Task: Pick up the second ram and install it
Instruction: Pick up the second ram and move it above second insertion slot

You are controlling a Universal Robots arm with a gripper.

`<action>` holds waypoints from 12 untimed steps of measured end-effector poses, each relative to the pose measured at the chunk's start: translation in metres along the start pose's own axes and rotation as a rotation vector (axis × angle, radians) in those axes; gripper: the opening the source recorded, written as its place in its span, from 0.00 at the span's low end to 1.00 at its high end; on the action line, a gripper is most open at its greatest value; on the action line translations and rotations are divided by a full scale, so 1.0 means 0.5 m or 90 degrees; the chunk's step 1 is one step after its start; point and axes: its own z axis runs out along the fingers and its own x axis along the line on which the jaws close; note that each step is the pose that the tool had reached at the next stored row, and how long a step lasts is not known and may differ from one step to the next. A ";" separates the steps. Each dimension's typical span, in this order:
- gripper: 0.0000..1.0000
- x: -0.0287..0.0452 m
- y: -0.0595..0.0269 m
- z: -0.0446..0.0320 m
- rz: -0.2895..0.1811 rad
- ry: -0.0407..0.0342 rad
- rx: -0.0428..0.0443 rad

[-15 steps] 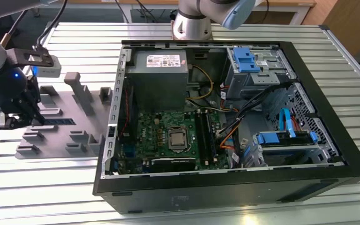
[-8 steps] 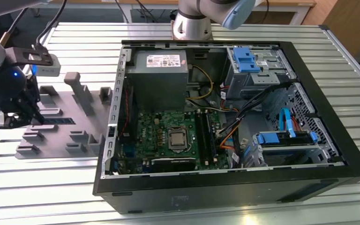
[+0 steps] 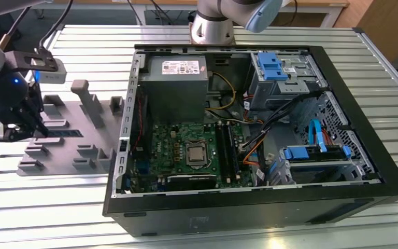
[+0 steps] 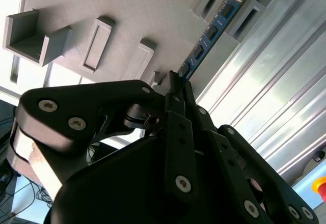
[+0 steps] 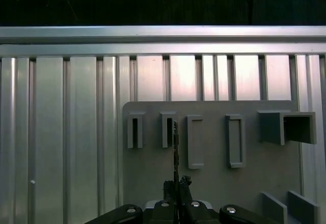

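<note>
The second ram is a slim stick with a blue label and black chips. It lies along the grey fixture block, its far end between two small holder posts. In the first wrist view the second ram shows edge-on, running from the fingers to a holder post. My gripper is shut on its near end. In the exterior view my gripper stands over the fixture block at the exterior view's left, with the second ram beside it. I cannot tell whether the stick is lifted off the block.
An open computer case lies at the exterior view's right, holding the green motherboard with long black slots, a power supply, cables and blue drive brackets. The table is ribbed aluminium. The arm's base stands behind the case.
</note>
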 end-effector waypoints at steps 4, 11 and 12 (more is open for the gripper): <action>0.14 0.000 0.000 -0.002 0.000 0.0000 0.0001; 0.14 0.000 0.000 -0.006 0.000 -0.0001 0.0001; 0.14 0.000 0.000 -0.007 0.000 0.0000 0.0001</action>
